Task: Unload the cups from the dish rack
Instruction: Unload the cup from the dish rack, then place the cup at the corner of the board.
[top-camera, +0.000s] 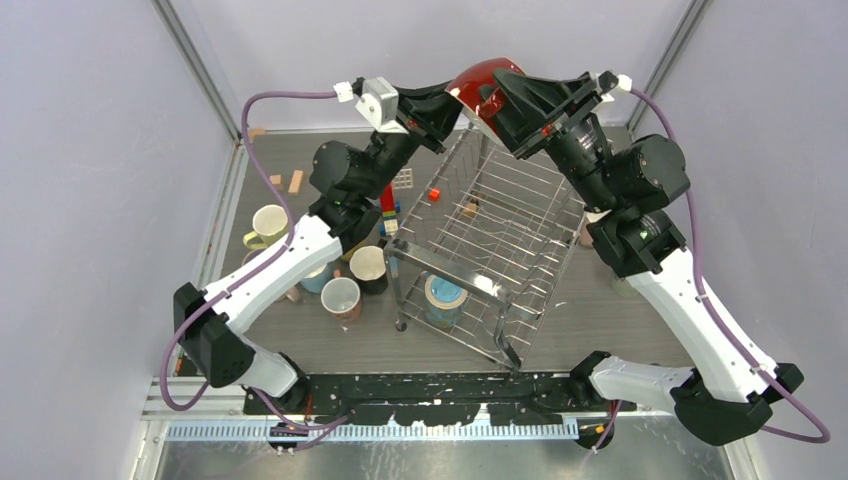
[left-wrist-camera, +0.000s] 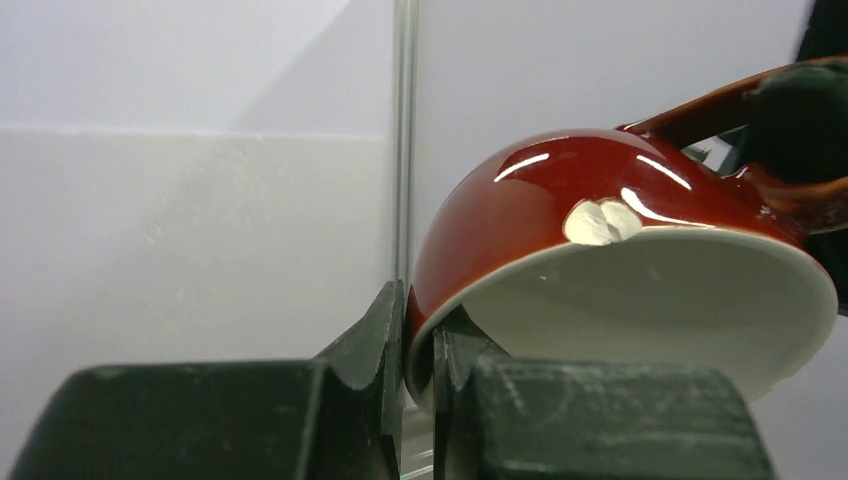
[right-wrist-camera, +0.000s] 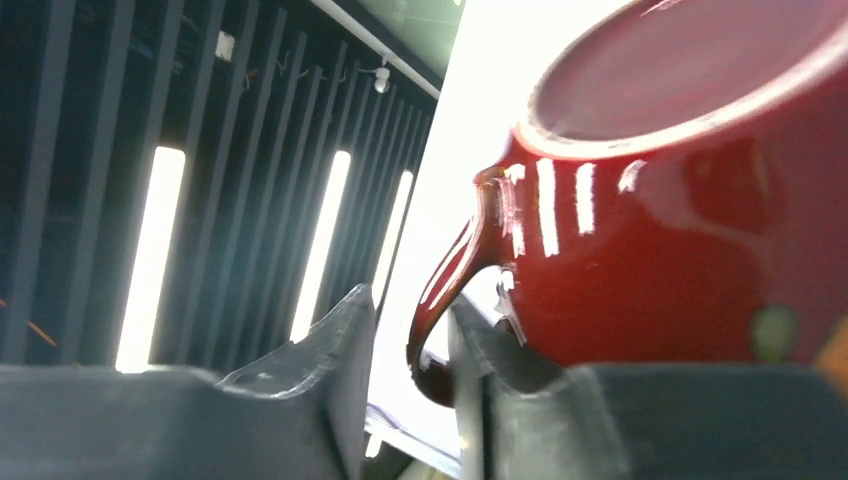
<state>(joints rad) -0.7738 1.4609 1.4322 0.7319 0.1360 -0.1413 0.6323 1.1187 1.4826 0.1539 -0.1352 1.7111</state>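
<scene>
A dark red cup (top-camera: 478, 82) hangs high over the far end of the dish rack (top-camera: 520, 200), between both grippers. My left gripper (top-camera: 452, 108) is shut on its rim: in the left wrist view the fingertips (left-wrist-camera: 420, 340) pinch the red wall and pale inside of the cup (left-wrist-camera: 560, 190). My right gripper (top-camera: 508, 108) stands slightly open around the handle (right-wrist-camera: 450, 290). One finger (right-wrist-camera: 480, 350) passes through the loop, the other (right-wrist-camera: 345, 340) stands clear of it. A blue-and-tan banded cup (top-camera: 443, 298) lies in the rack's near end.
Left of the rack stand several cups: a cream-yellow one (top-camera: 268, 225), a black one (top-camera: 368, 268), a pink one (top-camera: 341, 297) and a light blue one (top-camera: 318, 277). A red toy block (top-camera: 434, 194) lies at the rack's far end, tan blocks (top-camera: 295, 182) at the back left.
</scene>
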